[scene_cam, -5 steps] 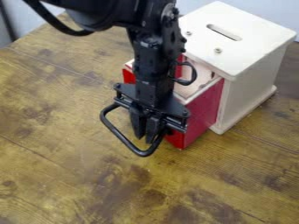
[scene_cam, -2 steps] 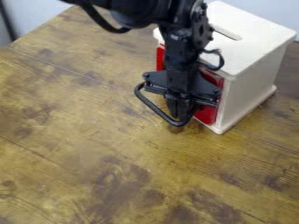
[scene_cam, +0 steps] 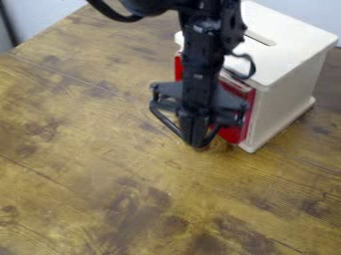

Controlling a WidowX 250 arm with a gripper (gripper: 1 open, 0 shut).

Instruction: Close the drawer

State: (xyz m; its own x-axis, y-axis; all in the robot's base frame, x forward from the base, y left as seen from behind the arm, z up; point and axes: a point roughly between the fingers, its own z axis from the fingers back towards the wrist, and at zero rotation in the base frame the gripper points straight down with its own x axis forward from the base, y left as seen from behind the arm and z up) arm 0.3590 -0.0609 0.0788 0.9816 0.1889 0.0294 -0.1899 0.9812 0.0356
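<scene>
view: single fixed camera, high, angled down
facing: across wooden table toward its far right corner
range: close, arm top cropped
overlap: n/a, one view

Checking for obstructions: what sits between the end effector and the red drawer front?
In the camera view, only the black wire handle lies between the end effector and the drawer.

One red drawer; one pale wooden cabinet; one tool; one table

Black robot arm, looping black cables, dark narrow claw
</scene>
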